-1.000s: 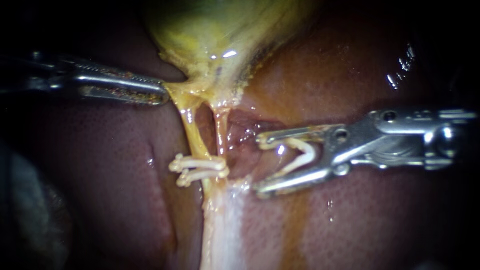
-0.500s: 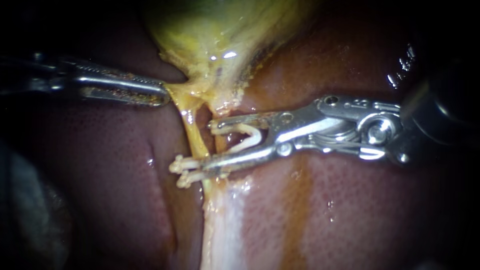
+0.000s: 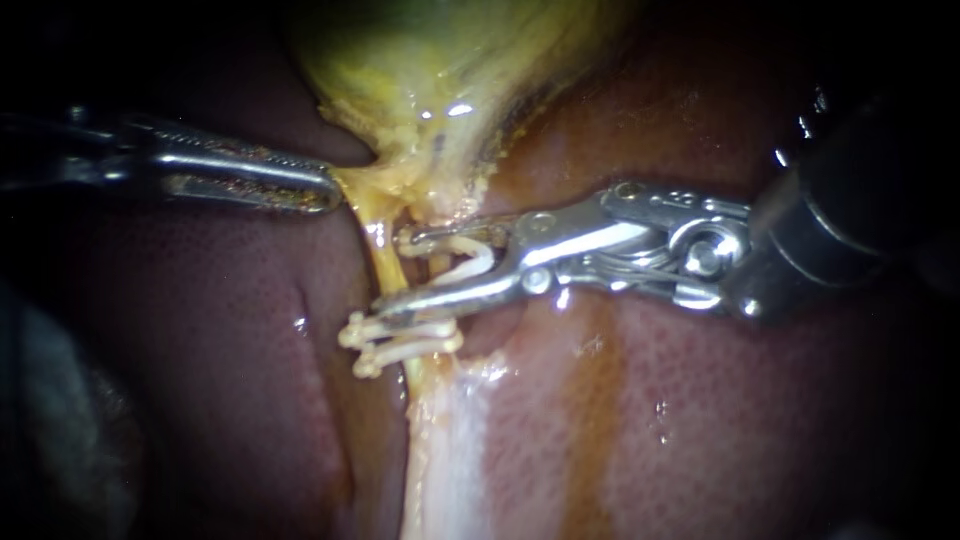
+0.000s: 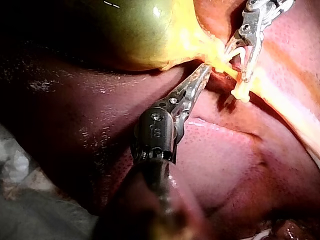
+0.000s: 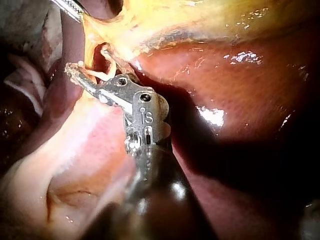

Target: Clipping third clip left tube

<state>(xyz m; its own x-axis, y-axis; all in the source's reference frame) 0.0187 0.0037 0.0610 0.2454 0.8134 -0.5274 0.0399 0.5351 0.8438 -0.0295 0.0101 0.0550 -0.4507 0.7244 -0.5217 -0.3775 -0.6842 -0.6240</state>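
Right end effector (image 3: pixel 392 272): spread, carrying white plastic clip (image 3: pixel 478 262) at yellow left tube (image 3: pixel 380 250); left end effector (image 3: pixel 328 192) clamps yellow gallbladder neck (image 3: pixel 395 190), tensioning.

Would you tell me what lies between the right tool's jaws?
A white clip and a stretch of tube; the lower jaw covers whether the left tube is inside too.

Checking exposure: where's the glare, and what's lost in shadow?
Endoscope view: glare spot on the gallbladder, shaft of the left instrument in shadow. Left wrist view: same shaft dark. Right wrist view: glare on the liver; shaft of the right instrument dark, its clip lit.
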